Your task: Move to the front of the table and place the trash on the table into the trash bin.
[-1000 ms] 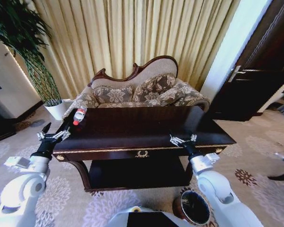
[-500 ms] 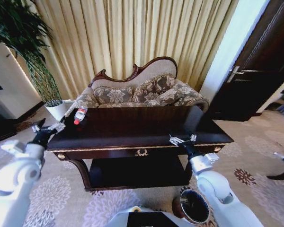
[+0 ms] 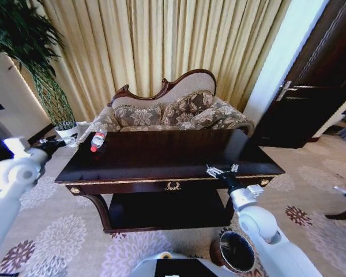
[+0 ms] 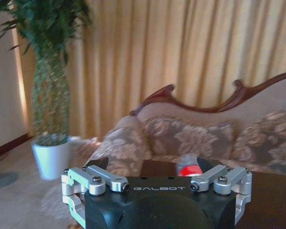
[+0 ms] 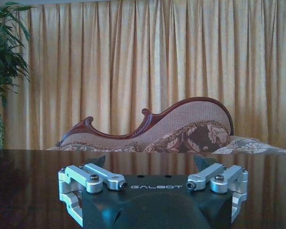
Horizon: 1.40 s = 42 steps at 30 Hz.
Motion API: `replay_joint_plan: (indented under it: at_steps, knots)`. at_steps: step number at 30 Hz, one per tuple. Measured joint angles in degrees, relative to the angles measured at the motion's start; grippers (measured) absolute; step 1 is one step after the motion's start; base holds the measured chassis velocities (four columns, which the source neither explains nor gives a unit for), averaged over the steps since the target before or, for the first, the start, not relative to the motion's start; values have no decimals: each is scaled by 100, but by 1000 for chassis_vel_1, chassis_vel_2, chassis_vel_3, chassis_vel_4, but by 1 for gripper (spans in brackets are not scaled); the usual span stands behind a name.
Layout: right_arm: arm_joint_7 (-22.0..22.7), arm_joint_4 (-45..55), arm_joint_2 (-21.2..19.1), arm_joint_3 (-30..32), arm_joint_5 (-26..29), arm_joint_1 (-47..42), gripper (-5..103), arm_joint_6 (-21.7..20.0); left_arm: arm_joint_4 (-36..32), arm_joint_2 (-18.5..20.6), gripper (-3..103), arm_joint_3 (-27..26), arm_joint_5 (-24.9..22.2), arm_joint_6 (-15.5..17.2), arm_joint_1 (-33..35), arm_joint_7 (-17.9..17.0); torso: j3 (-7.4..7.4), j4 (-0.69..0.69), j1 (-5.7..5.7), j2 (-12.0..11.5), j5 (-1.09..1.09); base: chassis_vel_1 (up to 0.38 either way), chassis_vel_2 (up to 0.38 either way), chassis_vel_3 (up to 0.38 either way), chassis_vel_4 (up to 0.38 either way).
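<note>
You're parked at the table [image 3: 161,158]; the bottle [image 3: 97,140] lies upper left, untouched. Left gripper [image 3: 56,142] is beside it — both grippers spread, empty — right gripper [image 3: 222,170] mid-frame; bin [image 3: 235,252] waits lower right.

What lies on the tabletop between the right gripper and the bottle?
Nothing: in the head view, bare glossy table runs from the right gripper to the bottle.
</note>
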Motion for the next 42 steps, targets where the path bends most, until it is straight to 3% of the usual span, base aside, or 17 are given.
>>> replay_joint_plan:
  at_steps: [2, 3, 5, 10, 13, 15, 21, 27, 29, 42]
  knots:
    - [15, -49, -31, -21, 17, 40, 100, -8, 325, 2, 100, 490, -8, -55, -488, 15, 0, 0, 0, 0, -2, 0, 0, 0, 0]
    - [15, -49, -31, -21, 17, 40, 100, -8, 325, 2, 100, 490, -8, -55, -488, 15, 0, 0, 0, 0, -2, 0, 0, 0, 0]
    - [22, -96, -62, -19, 46, 55, 100, -9, 712, -64, 100, 1181, 153, -342, -1093, 293, 0, -1, 0, 0, -4, 0, 0, 0, 0]
    - [35, -164, -95, 5, 87, 87, 100, -8, 889, -234, 100, 1751, 248, -409, -1683, 494, 0, 0, 0, 0, -1, 0, 0, 0, 0]
    - [51, -232, -112, 13, 114, 131, 100, -6, 934, -435, 100, 2063, 276, -325, -2014, 303, 0, -1, 0, 0, 0, 0, 0, 0, 0]
    - [73, -329, -115, 10, 129, 216, 100, -1, 890, -693, 100, 2366, 152, -16, -2284, -339, 0, -2, 0, 0, -2, 0, 0, 0, 0]
    - [103, -477, -79, -34, 132, 311, 100, 20, 885, -874, 100, 2630, -68, 405, -2570, -896, 0, 0, 0, 0, -1, 0, 0, 0, 0]
    - [104, -552, -11, -113, 104, 340, 100, 43, 984, -898, 100, 2705, -307, 633, -2716, -1104, -1, -1, -1, 0, -1, 0, 0, 0, 0]
    - [110, -614, 34, -189, 58, 380, 100, 80, 978, -859, 100, 2649, -556, 882, -2733, -1283, 0, 0, 0, 0, -2, 0, 0, 0, 0]
    - [154, -706, 83, -305, -16, 445, 100, 129, 1321, -716, 100, 2545, -407, 1120, -2668, -1305, -1, 0, -1, 1, -2, 0, 0, 0, 0]
